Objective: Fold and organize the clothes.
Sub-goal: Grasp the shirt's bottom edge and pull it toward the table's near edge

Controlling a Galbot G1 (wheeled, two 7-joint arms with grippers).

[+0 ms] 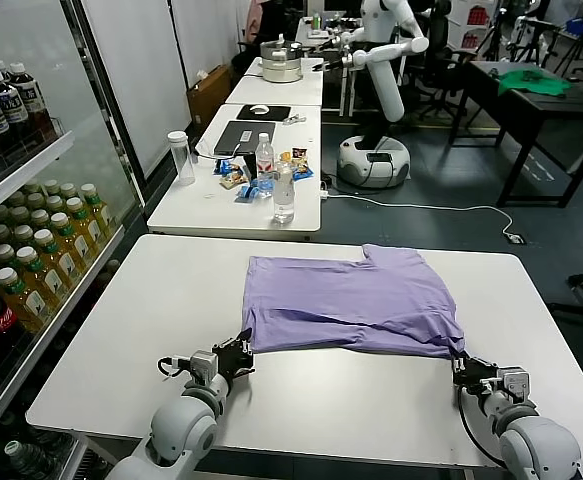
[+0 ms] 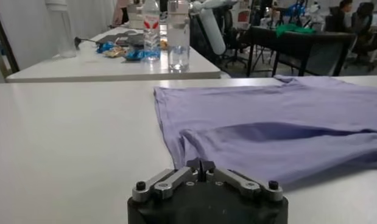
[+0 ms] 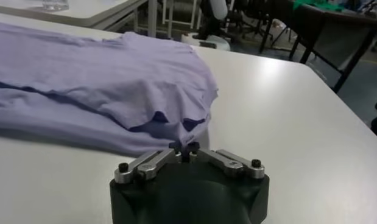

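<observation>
Two tools clamped on T-shirt (image 1: 356, 300) near hem: left (image 1: 243, 352), right (image 1: 463, 368); no readable writing.

T-shirt (image 1: 353, 300) lies mid-table (image 1: 141, 330); left gripper (image 1: 243, 352) at its near-left corner, right gripper (image 1: 461, 366) near-right.

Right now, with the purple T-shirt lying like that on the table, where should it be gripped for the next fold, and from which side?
Probably at the two near corners of the purple T-shirt, coming in low from the robot's side of the white table. It lies flat with its near edge facing the robot. The left gripper and right gripper are shut right at those corners.
</observation>
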